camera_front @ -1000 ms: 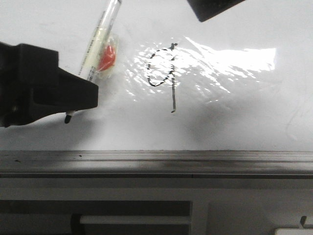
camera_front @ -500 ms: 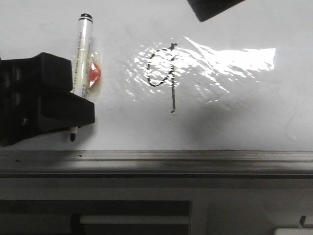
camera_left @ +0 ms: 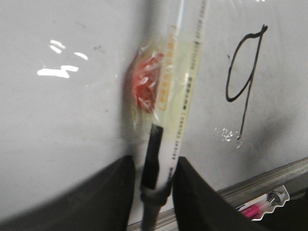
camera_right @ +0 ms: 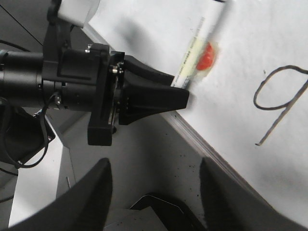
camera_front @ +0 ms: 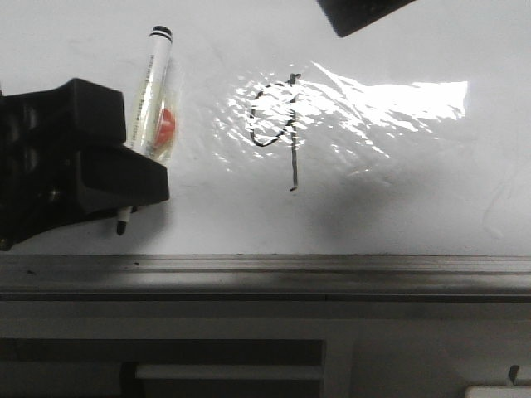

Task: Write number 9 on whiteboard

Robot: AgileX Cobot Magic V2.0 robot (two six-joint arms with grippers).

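Note:
The whiteboard (camera_front: pixel 398 199) fills the front view, with bright glare on its wrinkled film. The number 9 (camera_front: pixel 278 124) is drawn on it in thin black line, a loop with a long straight tail; it also shows in the left wrist view (camera_left: pixel 245 82) and the right wrist view (camera_right: pixel 281 96). My left gripper (camera_front: pixel 137 186) is left of the 9 and shut on a white marker (camera_front: pixel 148 99), tip down near the board's front edge. A red bit in clear wrap (camera_left: pixel 144 89) clings to the marker. My right gripper (camera_right: pixel 154 166) is open and empty, above the board's far side.
A grey metal edge rail (camera_front: pixel 265 269) runs along the board's front edge. A pink pen (camera_left: pixel 260 209) lies below the rail. Part of the right gripper (camera_front: pixel 365 12) hangs over the board's far side. The left arm's black body (camera_right: pixel 48 82) is near the right gripper.
The left gripper has moved with the marker toward the board's front edge. The marker swung from clearly tilted to nearly upright in the front view, then tilted slightly again. The 9 is unchanged.

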